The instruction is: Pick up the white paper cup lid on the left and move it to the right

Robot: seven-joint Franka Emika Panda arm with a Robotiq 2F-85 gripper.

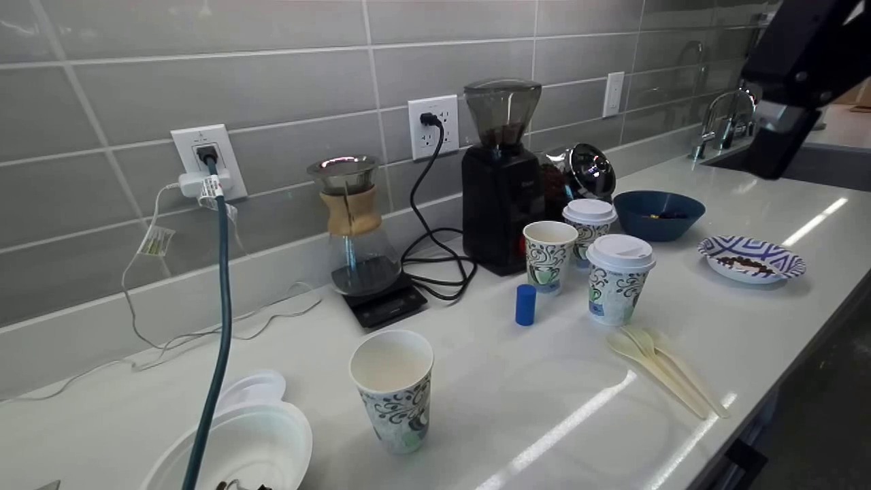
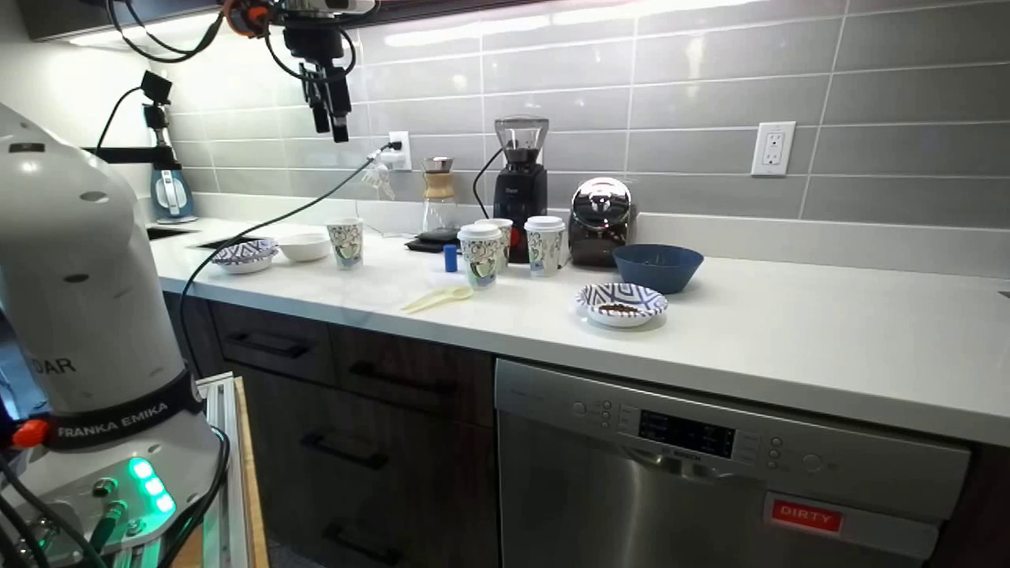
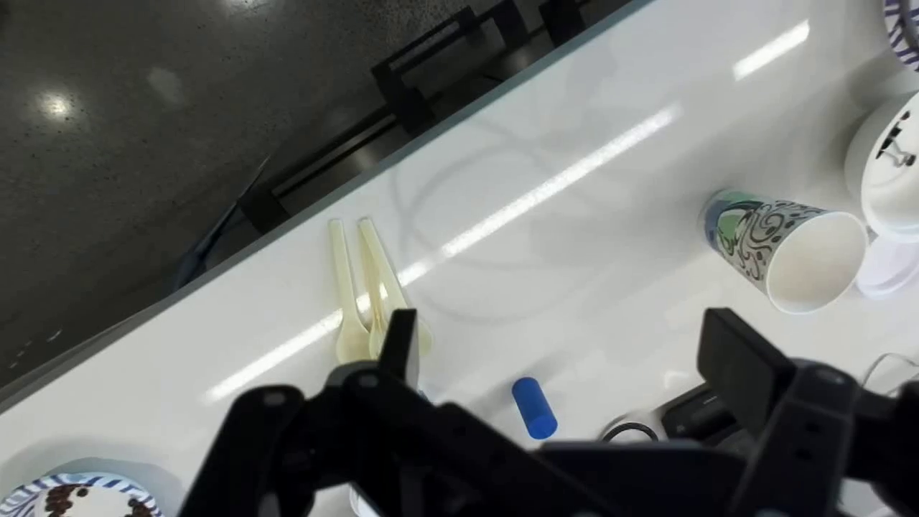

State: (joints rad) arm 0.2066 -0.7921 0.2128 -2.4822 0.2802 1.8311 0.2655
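My gripper [image 3: 563, 345] close up, fingers [image 3: 743, 368] spread wide apart, a patterned paper cup [image 3: 782, 248] upright on the counter [image 3: 617, 237] below, the white lid [image 3: 890, 269] I see beyond it, partly hidden by the white bowl [image 3: 887, 202] beside it

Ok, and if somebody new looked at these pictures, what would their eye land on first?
Probably the white robot arm with bright green lights glowing low on it, at the left of an exterior view. Next, perhaps, the red DIRTY label on the steel dishwasher, under the white counter there. In the wrist view, it would likely be the black gripper, wide open above the counter.
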